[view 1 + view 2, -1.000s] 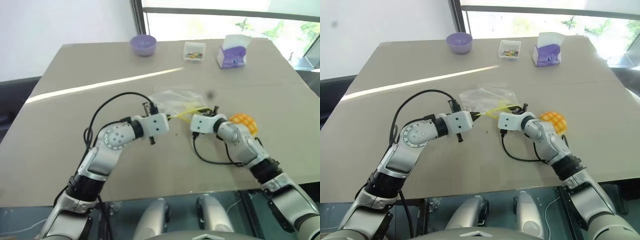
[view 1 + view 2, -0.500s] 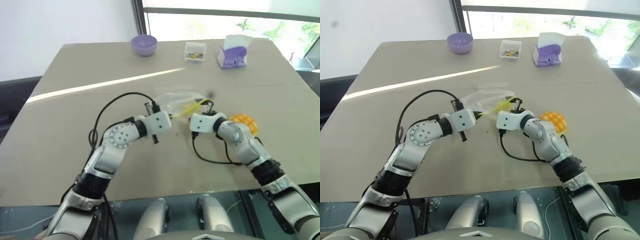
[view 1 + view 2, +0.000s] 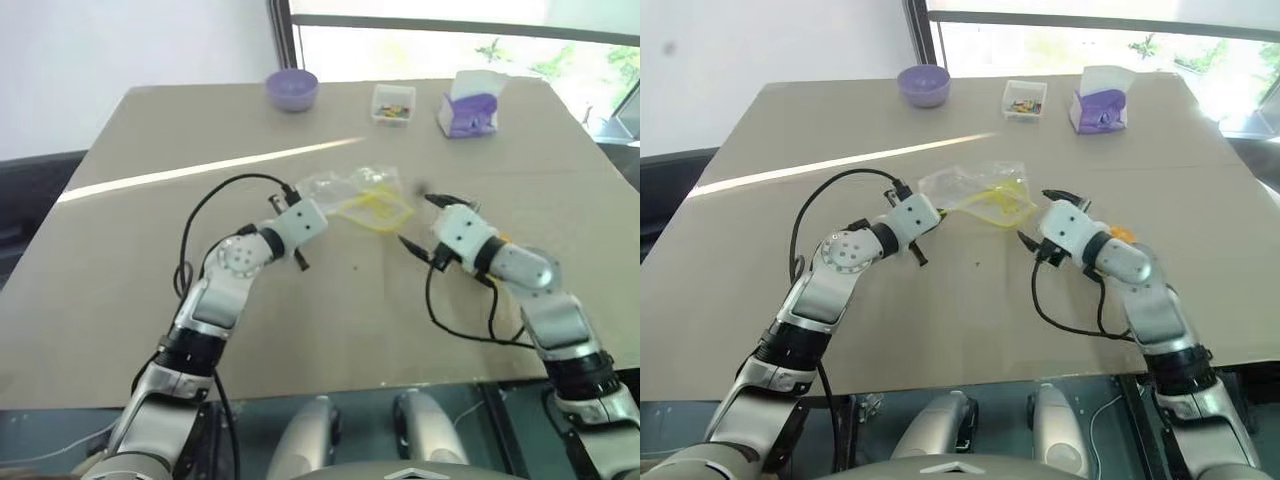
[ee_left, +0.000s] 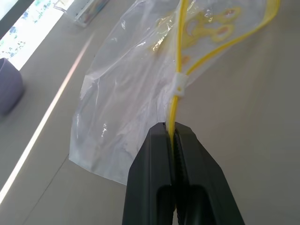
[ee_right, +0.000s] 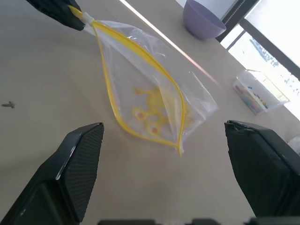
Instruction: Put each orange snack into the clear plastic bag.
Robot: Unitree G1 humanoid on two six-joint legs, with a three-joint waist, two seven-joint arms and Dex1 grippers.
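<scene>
Head views: we see the left end effector (image 3: 936, 211) near the middle of the surface (image 3: 790, 130), closed tight on the yellow seal strip of the clear plastic bag (image 3: 980, 192). The bag lies flat, mid-surface, its mouth gaping toward the right side. The right end effector (image 3: 1037, 218) sits just right of the bag, fingers spread wide, nothing in them, apart from the bag. The orange snack (image 3: 1121, 233) is mostly hidden behind the right arm, toward the right edge; we only catch a sliver of it. Along the far edge: purple bowl (image 3: 923, 84), small clear box (image 3: 1024, 99) w/ colourful bits, purple-and-white tissue box (image 3: 1099, 101).

Left wrist view: both black fingers (image 4: 154, 173) are pressed together on the yellow strip, bag spreading away across the surface.

Right wrist view: the two fingers (image 5: 70, 173) stand far apart, empty. Betw. them we see the bag's mouth open, the left end effector pinching its corner, bowl & clear box beyond.
</scene>
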